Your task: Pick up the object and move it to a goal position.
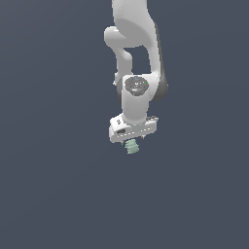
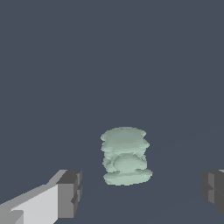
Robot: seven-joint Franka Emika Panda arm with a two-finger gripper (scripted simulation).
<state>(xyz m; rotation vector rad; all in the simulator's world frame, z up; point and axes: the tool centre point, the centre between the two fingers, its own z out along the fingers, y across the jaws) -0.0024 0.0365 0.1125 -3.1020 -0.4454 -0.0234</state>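
The gripper [image 2: 139, 192] is spread wide, its dark fingertips [image 2: 70, 192] well apart on either side of the mint-green object [image 2: 126, 156]. The object sits between them, touching neither, just under the white hand.

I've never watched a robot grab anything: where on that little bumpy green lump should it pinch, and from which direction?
Probably across the middle of the green lump, coming straight down from above. In the wrist view it already sits between the open gripper's fingers, apart from both. Its ridges stack in bands, so pads closing on the two opposite flanks should seat best.
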